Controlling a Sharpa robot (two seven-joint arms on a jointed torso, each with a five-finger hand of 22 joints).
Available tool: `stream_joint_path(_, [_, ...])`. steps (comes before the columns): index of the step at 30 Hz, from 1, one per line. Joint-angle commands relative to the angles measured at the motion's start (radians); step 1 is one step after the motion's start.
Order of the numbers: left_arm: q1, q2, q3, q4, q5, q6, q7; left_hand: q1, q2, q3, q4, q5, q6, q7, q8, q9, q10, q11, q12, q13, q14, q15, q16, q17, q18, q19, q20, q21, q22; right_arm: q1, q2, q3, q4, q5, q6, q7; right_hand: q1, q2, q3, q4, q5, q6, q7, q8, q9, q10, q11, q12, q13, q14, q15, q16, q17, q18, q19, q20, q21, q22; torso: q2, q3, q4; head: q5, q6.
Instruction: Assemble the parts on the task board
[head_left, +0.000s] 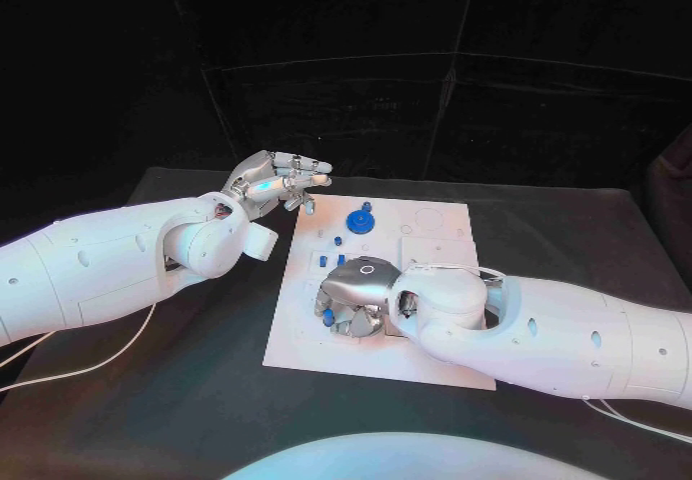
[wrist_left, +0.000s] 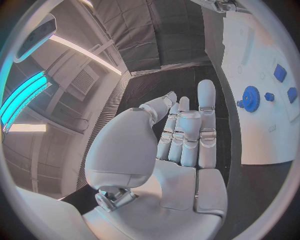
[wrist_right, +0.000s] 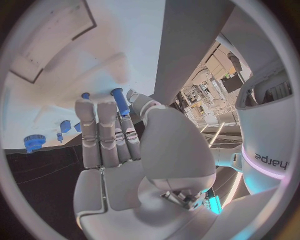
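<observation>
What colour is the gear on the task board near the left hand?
Blue. The gear shows best in the left wrist view, lying on the white task board.

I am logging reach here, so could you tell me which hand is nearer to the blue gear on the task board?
Left. The left hand hovers open off the board's far left corner, close beside the blue gear. The right hand is over the board's near middle, holding a blue peg.

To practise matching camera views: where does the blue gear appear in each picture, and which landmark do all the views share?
Head view: the blue gear sits near the task board's far edge, close to the left hand.
Left wrist view: the gear lies on the board, off to one side of that hand.
Right wrist view: the gear lies well away from the blue peg pinched by the right hand.
Shared landmark: the white task board.
</observation>
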Motion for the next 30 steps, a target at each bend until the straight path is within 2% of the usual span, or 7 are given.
stream_joint_path(1, [0.001, 0.0, 0.001, 0.0, 0.004, 0.012, 0.002, 0.0, 0.006, -0.007, 0.001, -0.001, -0.01, 0.0, -0.006, -0.001, -0.006, -0.003, 0.002, 0.001, -0.007, -0.001, -0.006, -0.001, 0.013, -0.006, 0.002, -0.006, -0.001, 0.001, -0.001, 0.0, 0.006, -0.018, -0.038, 0.027, 0.002, -0.006, -0.028, -0.003, 0.012, -0.035, -0.013, -0.003, 0.0, -0.026, 0.006, 0.011, 0.002, -0.02, 0.004, -0.036, -0.049, 0.017, -0.033, 0.006, -0.039, -0.046, 0.0, -0.0002, 0.0007, -0.001, 0.0])
stream_joint_path(12, [0.001, -0.001, 0.001, -0.001, 0.004, 0.018, -0.003, -0.001, 0.006, -0.008, 0.001, -0.001, -0.011, 0.001, -0.006, -0.001, -0.007, -0.002, 0.002, 0.001, -0.008, -0.001, -0.007, -0.003, 0.013, -0.007, 0.002, -0.006, -0.001, 0.0, -0.052, -0.001, 0.042, -0.001, -0.193, 0.062, 0.005, 0.002, -0.068, -0.004, 0.023, -0.049, 0.001, -0.002, 0.001, -0.034, 0.005, 0.031, 0.004, -0.025, 0.004, -0.042, -0.071, 0.02, -0.039, 0.008, -0.057, -0.065, 0.0, 0.0008, -0.0012, -0.003, 0.001])
stream_joint_path(16, [0.0, -0.002, 0.0, -0.002, 0.004, 0.021, -0.005, -0.001, 0.006, -0.008, 0.001, -0.001, -0.011, 0.001, -0.006, -0.001, -0.007, -0.002, 0.003, 0.001, -0.008, -0.001, -0.007, -0.003, 0.013, -0.007, 0.002, -0.007, -0.001, 0.001, -0.113, -0.001, 0.081, 0.052, -0.245, 0.077, 0.006, 0.008, -0.091, -0.001, 0.026, -0.049, 0.003, -0.001, 0.002, -0.019, 0.0, 0.053, 0.006, -0.02, 0.001, -0.035, -0.073, 0.02, -0.032, 0.006, -0.057, -0.063, -0.001, 0.0, -0.0008, -0.014, 0.005])
stream_joint_path(19, [0.0, -0.003, 0.0, -0.001, 0.004, 0.022, -0.006, -0.001, 0.006, -0.009, 0.001, -0.001, -0.012, 0.001, -0.006, -0.002, -0.009, -0.002, 0.003, 0.001, -0.009, 0.0, -0.007, -0.004, 0.013, -0.007, 0.002, -0.007, -0.001, 0.005, -0.185, 0.006, 0.119, 0.155, -0.271, 0.075, -0.004, 0.016, -0.111, 0.013, 0.032, -0.017, 0.018, 0.01, 0.007, 0.039, -0.011, 0.094, 0.012, 0.011, -0.008, 0.018, -0.018, 0.01, 0.013, -0.001, -0.021, -0.013, -0.001, -0.0014, 0.0006, -0.031, 0.009])
stream_joint_path(23, [0.0, -0.007, 0.0, 0.002, 0.004, 0.022, -0.007, -0.001, 0.006, -0.009, 0.001, -0.001, -0.012, 0.001, -0.006, -0.002, -0.009, -0.002, 0.003, 0.001, -0.009, 0.0, -0.007, -0.004, 0.013, -0.007, 0.002, -0.007, -0.001, 0.018, -0.28, 0.017, 0.158, 0.297, -0.29, 0.042, -0.043, 0.02, -0.134, 0.048, 0.054, 0.037, 0.01, 0.033, 0.015, 0.196, -0.037, 0.178, 0.04, 0.079, -0.028, 0.146, 0.135, -0.02, 0.128, -0.015, 0.087, 0.137, -0.002, -0.0022, -0.0026, -0.053, 0.013])
stream_joint_path(27, [0.0, -0.01, -0.001, 0.004, 0.004, 0.021, -0.007, -0.001, 0.006, -0.009, 0.001, -0.001, -0.012, 0.001, -0.006, -0.002, -0.009, -0.002, 0.003, 0.001, -0.009, 0.0, -0.007, -0.004, 0.013, -0.007, 0.002, -0.007, -0.001, 0.028, -0.389, 0.022, 0.195, 0.415, -0.272, -0.04, -0.132, -0.019, -0.219, 0.112, 0.119, 0.074, -0.027, 0.06, 0.02, 0.363, -0.08, 0.293, 0.113, 0.121, -0.065, 0.241, 0.252, -0.05, 0.237, -0.05, 0.194, 0.285, -0.001, -0.0022, -0.0062, -0.067, 0.019])
stream_joint_path(30, [0.0, -0.01, -0.001, 0.006, 0.004, 0.021, -0.007, -0.001, 0.006, -0.009, 0.001, -0.001, -0.012, 0.001, -0.006, -0.002, -0.009, -0.002, 0.003, 0.001, -0.009, 0.0, -0.007, -0.004, 0.013, -0.007, 0.002, -0.007, -0.001, 0.031, -0.452, 0.023, 0.214, 0.461, -0.25, -0.11, -0.139, -0.018, -0.296, 0.142, 0.126, 0.082, -0.041, 0.094, 0.026, 0.385, -0.101, 0.408, 0.23, 0.139, -0.085, 0.321, 0.357, -0.071, 0.296, -0.071, 0.259, 0.382, -0.002, -0.0042, -0.0099, -0.076, 0.022])
